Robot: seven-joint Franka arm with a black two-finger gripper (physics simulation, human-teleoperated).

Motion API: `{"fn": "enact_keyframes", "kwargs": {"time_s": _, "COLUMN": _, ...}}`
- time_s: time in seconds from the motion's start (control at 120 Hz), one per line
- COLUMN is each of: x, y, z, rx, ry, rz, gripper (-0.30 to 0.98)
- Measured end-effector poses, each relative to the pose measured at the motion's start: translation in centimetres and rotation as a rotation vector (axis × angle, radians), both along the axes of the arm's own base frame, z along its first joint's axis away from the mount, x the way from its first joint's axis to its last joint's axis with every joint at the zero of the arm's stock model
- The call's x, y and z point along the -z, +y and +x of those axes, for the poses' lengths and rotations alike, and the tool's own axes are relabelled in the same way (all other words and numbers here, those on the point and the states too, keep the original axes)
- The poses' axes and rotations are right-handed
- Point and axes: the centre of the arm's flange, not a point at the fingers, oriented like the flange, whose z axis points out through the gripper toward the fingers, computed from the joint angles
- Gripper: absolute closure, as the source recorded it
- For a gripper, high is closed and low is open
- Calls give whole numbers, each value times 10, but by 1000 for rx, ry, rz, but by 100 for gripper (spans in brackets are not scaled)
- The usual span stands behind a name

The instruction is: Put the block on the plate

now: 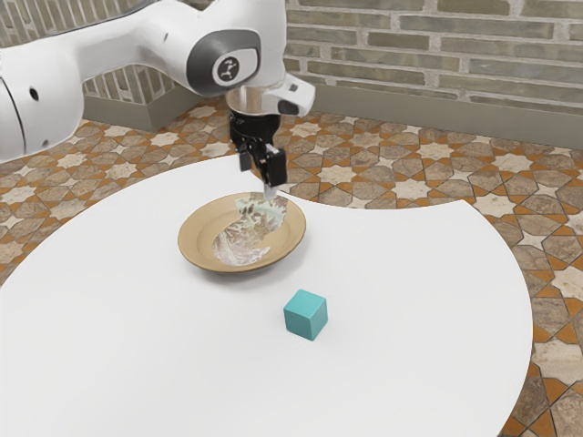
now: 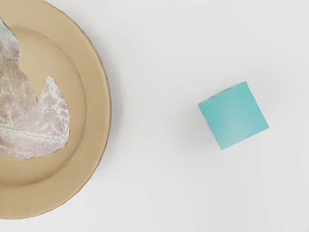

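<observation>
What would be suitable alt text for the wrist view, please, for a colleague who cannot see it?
A teal block rests on a white table, beside but not touching a round tan plate. The plate, partly cut off by the picture's edge, has an irregular, mottled whitish-purple patch inside its rim.

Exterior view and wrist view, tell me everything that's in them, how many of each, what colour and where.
Block: one, teal, on the table beside the plate, not touching it.
Plate: one, tan with a mottled whitish and purplish patch, on the table.
Table: one, white, under the block and plate.
Floor: one, brown, cream and orange tiles, around the table.
Brick wall: two stretches, grey-brown, behind the table.
Baseboard: grey-beige, along the wall's foot.
Arm: one, white and dark grey, entering from the exterior view's left.
Gripper: one, black, above the table.
</observation>
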Motion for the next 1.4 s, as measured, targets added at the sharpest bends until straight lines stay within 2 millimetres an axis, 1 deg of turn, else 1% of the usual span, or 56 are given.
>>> {"fn": "enact_keyframes", "kwargs": {"time_s": 0.058, "x": 1, "y": 0, "z": 1, "rx": 36, "ry": -2, "rz": 5, "gripper": 0}}
{"fn": "enact_keyframes", "kwargs": {"time_s": 0.083, "x": 5, "y": -1, "z": 2, "rx": 50, "ry": 3, "rz": 5, "gripper": 0}}
{"fn": "enact_keyframes", "kwargs": {"time_s": 0.208, "x": 40, "y": -9, "z": 3, "rx": 116, "ry": 56, "rz": -22, "gripper": 0}}
{"fn": "enact_keyframes", "kwargs": {"time_s": 0.275, "x": 57, "y": -17, "z": 3, "rx": 155, "ry": 73, "rz": -32, "gripper": 0}}
{"fn": "enact_keyframes", "kwargs": {"time_s": 0.383, "x": 89, "y": -35, "z": -6, "rx": 218, "ry": 119, "rz": -45, "gripper": 0}}
{"fn": "enact_keyframes", "kwargs": {"time_s": 0.517, "x": 130, "y": -44, "z": -14, "rx": 255, "ry": 146, "rz": -98, "gripper": 0}}
{"fn": "enact_keyframes", "kwargs": {"time_s": 0.567, "x": 140, "y": -47, "z": -16, "rx": 259, "ry": 134, "rz": -125, "gripper": 0}}
{"fn": "enact_keyframes", "kwargs": {"time_s": 0.658, "x": 152, "y": -50, "z": -15, "rx": 255, "ry": 99, "rz": -161, "gripper": 0}}
{"fn": "enact_keyframes", "kwargs": {"time_s": 0.742, "x": 165, "y": -46, "z": -14, "rx": 226, "ry": 80, "rz": -175, "gripper": 0}}
{"fn": "enact_keyframes", "kwargs": {"time_s": 0.842, "x": 192, "y": -43, "z": -14, "rx": 177, "ry": 76, "rz": -191, "gripper": 0}}
{"fn": "enact_keyframes", "kwargs": {"time_s": 0.925, "x": 205, "y": -43, "z": -8, "rx": 133, "ry": 59, "rz": -209, "gripper": 0}}
{"fn": "enact_keyframes", "kwargs": {"time_s": 1.042, "x": 229, "y": -32, "z": 1, "rx": 46, "ry": 58, "rz": -234, "gripper": 0}}
{"fn": "enact_keyframes", "kwargs": {"time_s": 1.208, "x": 237, "y": -31, "z": 8, "rx": -53, "ry": 41, "rz": -287, "gripper": 0}}
{"fn": "enact_keyframes", "kwargs": {"time_s": 1.4, "x": 262, "y": -19, "z": 13, "rx": -150, "ry": 58, "rz": -305, "gripper": 0}}
